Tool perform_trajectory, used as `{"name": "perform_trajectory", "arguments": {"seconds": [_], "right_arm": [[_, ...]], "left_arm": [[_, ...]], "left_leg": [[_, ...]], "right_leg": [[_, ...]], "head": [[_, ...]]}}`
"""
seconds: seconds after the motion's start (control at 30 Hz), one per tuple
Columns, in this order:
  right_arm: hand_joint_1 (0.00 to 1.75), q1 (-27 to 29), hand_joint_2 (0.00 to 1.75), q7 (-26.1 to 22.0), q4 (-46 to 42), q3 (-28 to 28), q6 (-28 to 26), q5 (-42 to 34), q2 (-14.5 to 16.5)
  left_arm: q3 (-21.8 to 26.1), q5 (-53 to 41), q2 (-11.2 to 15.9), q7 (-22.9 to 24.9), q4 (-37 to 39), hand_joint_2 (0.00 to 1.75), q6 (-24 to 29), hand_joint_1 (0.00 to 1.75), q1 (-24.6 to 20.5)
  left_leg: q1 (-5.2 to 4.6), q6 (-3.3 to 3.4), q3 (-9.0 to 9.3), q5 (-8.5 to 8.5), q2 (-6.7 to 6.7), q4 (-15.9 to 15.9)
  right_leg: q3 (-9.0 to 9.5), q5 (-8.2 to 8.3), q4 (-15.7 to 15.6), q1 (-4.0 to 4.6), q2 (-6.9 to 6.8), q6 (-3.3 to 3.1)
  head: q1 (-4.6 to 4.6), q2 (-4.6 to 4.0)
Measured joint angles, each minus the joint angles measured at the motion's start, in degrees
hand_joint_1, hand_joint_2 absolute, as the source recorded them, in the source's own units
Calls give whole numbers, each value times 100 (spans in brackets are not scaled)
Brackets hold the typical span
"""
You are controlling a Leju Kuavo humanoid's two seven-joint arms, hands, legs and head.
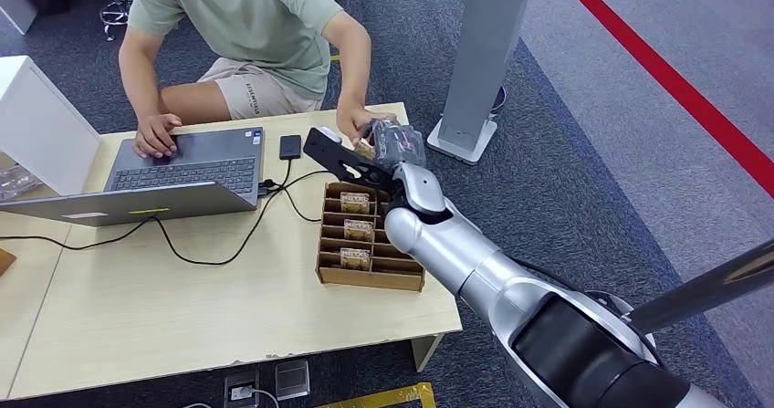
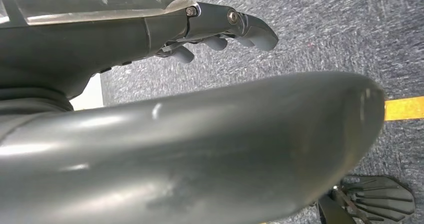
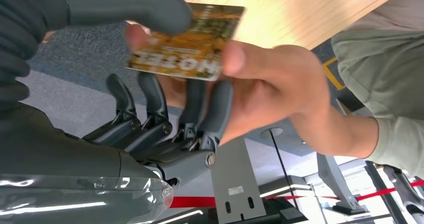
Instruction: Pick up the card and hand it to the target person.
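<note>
The card (image 3: 185, 43) is orange-brown with printed letters. My right hand (image 3: 165, 108) holds it out over the table's far edge, thumb on one face and dark fingers under the other. The seated person's hand (image 3: 270, 83) grips the same card, with its thumb on the card's end. In the head view my right hand (image 1: 388, 143) meets the person's hand (image 1: 351, 120) just beyond the cardboard card box (image 1: 370, 276). My left hand (image 2: 220, 28) hangs beside my body above the carpet, fingers loosely apart and holding nothing.
The box holds more cards (image 1: 356, 232) in its slots. A laptop (image 1: 183, 166) with black cables, a small black device (image 1: 290, 146) and a white box (image 1: 36, 125) share the wooden table (image 1: 183, 308). A grey floor stand (image 1: 479, 61) rises right of the table.
</note>
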Motion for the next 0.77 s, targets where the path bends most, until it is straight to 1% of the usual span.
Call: {"name": "perform_trajectory", "arguments": {"seconds": [0.37, 0.53, 0.63, 0.77], "right_arm": [[0, -5, 175, 43, 188, 56, -89, -19, 5], [0, -2, 175, 154, 146, 58, -262, -8, -48], [0, 16, 175, 174, -39, 40, -477, 7, -125], [0, 120, 175, 299, -645, -27, -710, 70, -307]], "left_arm": [[-69, 52, 3, -91, 0, 0, 48, 0, 1], [-88, 69, 5, -33, 1, 0, 60, 0, 3], [-93, 114, 5, -2, 4, 0, 75, 0, 4], [-93, 226, 4, 38, 7, 0, 149, 0, 10]], "left_leg": [[0, 0, 0, 0, 0, 0], [0, 0, 0, 0, 1, 1], [0, 0, 1, 0, 1, 2], [0, 0, 2, 0, 1, 4]], "right_leg": [[-1, 0, 0, 0, 0, 0], [-3, 0, 0, 0, 0, 0], [-3, 0, 0, 0, 0, 0], [-4, 0, -1, 0, 0, 0]], "head": [[1, 0], [1, 0], [0, 0], [0, 0]]}}
